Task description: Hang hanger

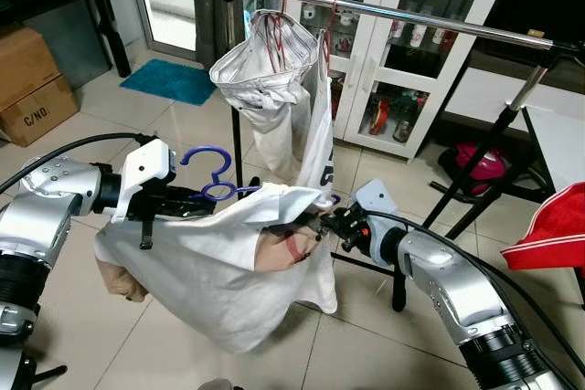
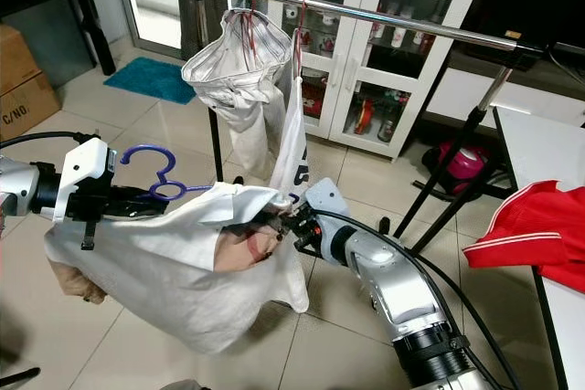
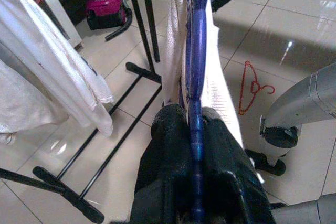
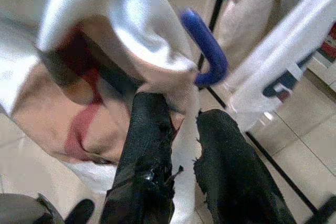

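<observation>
Chrome clothes rail (image 1: pixel 439 23) spans the room above the tiled floor (image 1: pixel 174 125). Below it, a white printed shirt (image 1: pixel 210 262) hangs on a blue plastic hanger (image 1: pixel 212 175). Left gripper (image 3: pixel 195 129) jaws clamp the hanger; right gripper (image 4: pixel 181 124) jaws are beside the shirt's edge, slightly parted.

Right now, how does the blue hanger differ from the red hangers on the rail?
The blue hanger is off the rail, held roughly level by the left hand; the red hangers already hang from the rail. The blue one carries a white shirt with a print; the red ones hold pale garments hanging down. All carry clothes.
</observation>
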Robot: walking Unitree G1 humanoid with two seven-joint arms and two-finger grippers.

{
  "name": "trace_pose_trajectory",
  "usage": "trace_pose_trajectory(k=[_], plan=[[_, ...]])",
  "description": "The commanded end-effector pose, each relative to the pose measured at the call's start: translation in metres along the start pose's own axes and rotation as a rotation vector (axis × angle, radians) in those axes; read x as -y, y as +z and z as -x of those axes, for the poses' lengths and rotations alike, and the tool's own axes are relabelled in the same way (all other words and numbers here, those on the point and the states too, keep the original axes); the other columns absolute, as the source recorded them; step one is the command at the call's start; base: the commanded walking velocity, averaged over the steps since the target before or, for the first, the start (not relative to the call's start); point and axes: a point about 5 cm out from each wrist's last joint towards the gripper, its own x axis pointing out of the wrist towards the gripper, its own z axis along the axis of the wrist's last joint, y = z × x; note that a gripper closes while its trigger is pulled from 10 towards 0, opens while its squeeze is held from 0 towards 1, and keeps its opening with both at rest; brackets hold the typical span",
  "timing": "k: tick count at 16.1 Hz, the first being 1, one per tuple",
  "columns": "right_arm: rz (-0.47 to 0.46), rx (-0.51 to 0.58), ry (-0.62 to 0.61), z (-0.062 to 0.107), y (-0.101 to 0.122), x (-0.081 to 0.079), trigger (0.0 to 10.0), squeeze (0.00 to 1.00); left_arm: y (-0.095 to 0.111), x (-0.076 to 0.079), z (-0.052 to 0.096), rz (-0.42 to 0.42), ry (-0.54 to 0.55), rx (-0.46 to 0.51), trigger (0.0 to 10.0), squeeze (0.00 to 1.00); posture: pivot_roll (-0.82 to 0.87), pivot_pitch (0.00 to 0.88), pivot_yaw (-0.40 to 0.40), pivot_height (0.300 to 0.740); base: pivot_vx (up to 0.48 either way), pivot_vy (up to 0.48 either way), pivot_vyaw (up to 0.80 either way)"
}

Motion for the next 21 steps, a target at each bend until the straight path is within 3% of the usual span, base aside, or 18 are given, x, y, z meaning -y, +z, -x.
trace_pose_trajectory(k=[1,2,3,7,10,15,16,21], plan=[[-0.006,0.009,-0.027,0.002,0.001,0.006,10.0,0.00,0.011,-0.004,0.005,-0.044,0.011,0.025,0.0,0.00,-0.03,0.000,-0.038,0.740,0.000,0.000,0.00],[-0.012,0.013,-0.027,0.002,0.002,0.006,10.0,0.00,0.011,-0.004,0.005,-0.044,0.012,0.023,0.0,0.00,-0.03,0.000,-0.038,0.740,0.000,0.000,0.00],[-0.056,0.041,0.004,0.004,0.004,0.004,10.0,1.00,0.010,-0.004,0.005,-0.044,0.021,0.016,0.0,0.00,-0.03,0.000,-0.038,0.740,0.000,0.000,0.00],[-0.072,0.053,0.009,0.014,0.000,0.006,10.0,1.00,0.010,-0.006,0.006,-0.049,0.041,0.009,0.0,0.00,-0.03,0.000,-0.038,0.740,0.000,0.000,0.00],[-0.119,0.080,-0.079,0.019,-0.007,0.003,10.0,1.00,0.009,-0.006,0.004,-0.045,0.039,0.016,0.0,0.00,-0.04,0.000,-0.034,0.740,0.000,0.000,0.00],[-0.160,0.079,-0.176,0.014,-0.009,-0.002,10.0,1.00,0.011,-0.006,0.003,-0.046,0.035,0.026,0.0,0.00,-0.03,0.000,-0.031,0.740,0.000,0.000,0.00],[-0.164,0.076,-0.188,0.012,-0.008,-0.003,10.0,0.00,0.012,-0.007,0.002,-0.046,0.035,0.028,0.0,0.00,-0.03,0.000,-0.031,0.740,0.000,0.000,0.00],[-0.211,0.090,-0.108,0.006,-0.002,-0.011,10.0,0.00,0.012,-0.007,0.002,-0.045,0.037,0.024,0.0,0.00,-0.03,0.000,-0.033,0.740,0.000,0.000,0.00]])
